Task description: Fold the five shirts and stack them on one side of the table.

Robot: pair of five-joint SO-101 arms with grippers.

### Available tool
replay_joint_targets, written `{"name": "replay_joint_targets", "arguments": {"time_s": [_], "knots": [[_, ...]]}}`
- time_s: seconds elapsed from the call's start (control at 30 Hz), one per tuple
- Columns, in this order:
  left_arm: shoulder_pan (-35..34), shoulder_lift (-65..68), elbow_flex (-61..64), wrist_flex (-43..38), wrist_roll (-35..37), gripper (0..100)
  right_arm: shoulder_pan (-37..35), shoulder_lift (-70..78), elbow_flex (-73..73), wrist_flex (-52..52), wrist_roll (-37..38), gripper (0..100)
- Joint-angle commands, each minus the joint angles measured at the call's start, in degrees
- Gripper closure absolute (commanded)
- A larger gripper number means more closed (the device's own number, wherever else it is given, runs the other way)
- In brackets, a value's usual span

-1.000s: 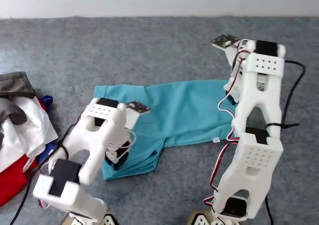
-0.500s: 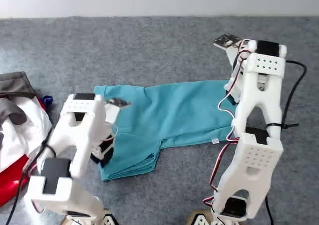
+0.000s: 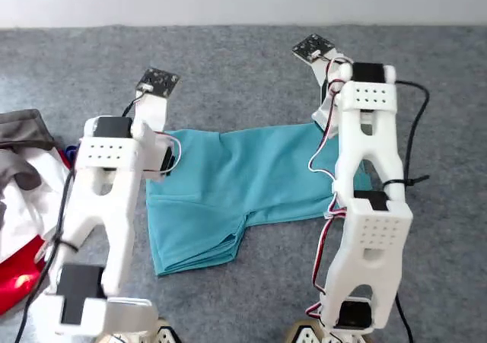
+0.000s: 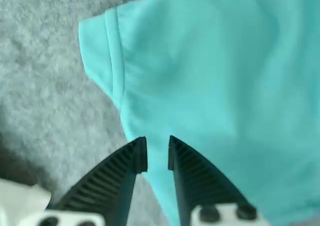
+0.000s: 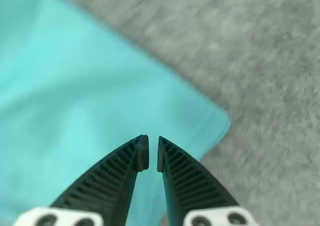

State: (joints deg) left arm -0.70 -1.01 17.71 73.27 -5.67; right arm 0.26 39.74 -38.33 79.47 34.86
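1. The table (image 3: 243, 69) is covered in a grey, felt-like cloth with a mottled, fuzzy nap; a pale wall runs along its far edge.
2. The teal shirt (image 3: 251, 179) lies flat in the middle of the table between the two arms; it is a thin, smooth knit, roughly oblong, with a few soft creases; at its near edge a part is folded in on itself, the layered edges showing as stacked lips.
3. The pile (image 3: 23, 183) sits at the left edge of the table, well apart from the teal shirt; it is a rumpled heap of white, red, dark grey and a bit of blue cloth, with no clear shape.
4. The left arm (image 3: 106, 198) is white plastic, blocky, with a perforated plate and thin wires along it; it stands over the shirt's left end.
5. The left gripper (image 4: 157, 153) has black ribbed jaws tapering to blunt tips; the tips stand a narrow slit apart and hold nothing; below them lie the shirt (image 4: 225, 75) and its edge, where a stitched hem band rounds a corner against the grey felt.
6. The right arm (image 3: 365, 168) has the same white shells and a dark cable; it stands over the shirt's right end.
7. The right gripper (image 5: 151, 153) has the same ribbed black jaws, brought almost together with only a hairline gap, and grips nothing; it hangs above the shirt (image 5: 75, 85), near a rounded corner, with bare felt beyond.
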Motion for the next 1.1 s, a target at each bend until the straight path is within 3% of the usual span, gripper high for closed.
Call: {"name": "replay_joint_targets", "arguments": {"time_s": [0.0,0.2,0.4,0.5,0.83,1.07], "knots": [[0.4,6.5,-2.9,-7.6,2.7,92,-0.5,3.3,-0.4,-6.7,-4.1,95.1],[-1.6,21.2,-12.4,-10.4,2.7,92,0.7,9.7,-0.6,-8.7,-4.0,95.5],[-7.4,34.2,-27.4,0.0,2.7,93,4.1,10.3,-0.6,-8.9,-3.8,95.6],[-8.2,37.3,-34.9,6.5,2.7,97,4.9,10.0,-0.6,-8.7,-0.2,95.6],[0.2,30.1,-47.9,23.0,2.6,97,0.7,2.2,-4.0,1.5,1.0,95.6],[-4.8,18.5,-48.0,27.1,2.7,91,-3.1,-5.0,-4.7,12.4,1.0,95.2]]}}
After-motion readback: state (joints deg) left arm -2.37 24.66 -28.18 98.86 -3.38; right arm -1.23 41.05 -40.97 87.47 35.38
